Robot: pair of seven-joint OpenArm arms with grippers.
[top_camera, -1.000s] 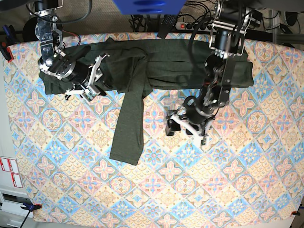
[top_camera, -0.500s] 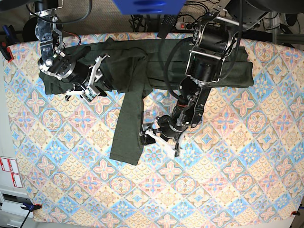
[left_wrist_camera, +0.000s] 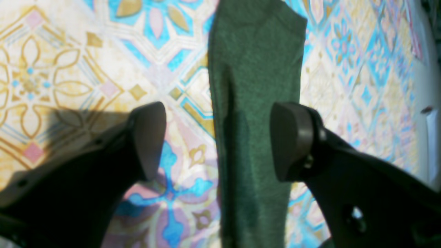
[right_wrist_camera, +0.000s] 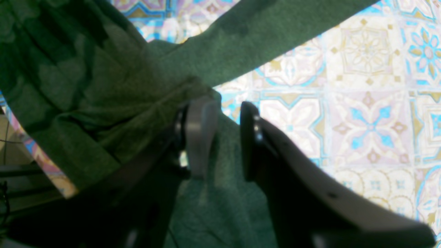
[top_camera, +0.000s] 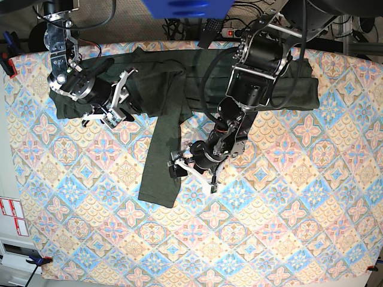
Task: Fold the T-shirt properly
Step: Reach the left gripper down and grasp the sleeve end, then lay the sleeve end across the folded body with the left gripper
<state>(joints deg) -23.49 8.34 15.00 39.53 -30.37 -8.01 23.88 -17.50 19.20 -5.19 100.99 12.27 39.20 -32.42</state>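
Tablecloth with coloured tile pattern over the whole table. On it, along the far edge, T-shirt, dark olive-green, spread as a long band from left to right with many folds.

At far left in the base view: right gripper, well above the bunched left end of the T-shirt. From the right wrist view: right gripper with fingers a little apart, only a narrow gap between. Green cloth beneath the pale finger on the left, more cloth visible through the gap and below both fingers. No fold pinched, the cloth only lying under. Bare tablecloth to the right of the dark finger.

Further right, near the middle: one long sleeve, running from the body of the T-shirt down toward the near side, flat on the tablecloth, end square.

Just beside the lower part of the sleeve, on its right edge: left gripper, at the end of the large black arm reaching over the T-shirt body. From the left wrist view: left gripper with fingers wide apart, nothing clamped. Sleeve as a narrow green strip passing between the two fingers, much nearer to the right one, its edge going behind that fingertip; a stretch of patterned tablecloth between sleeve and left finger. Contact with the cloth not clear.
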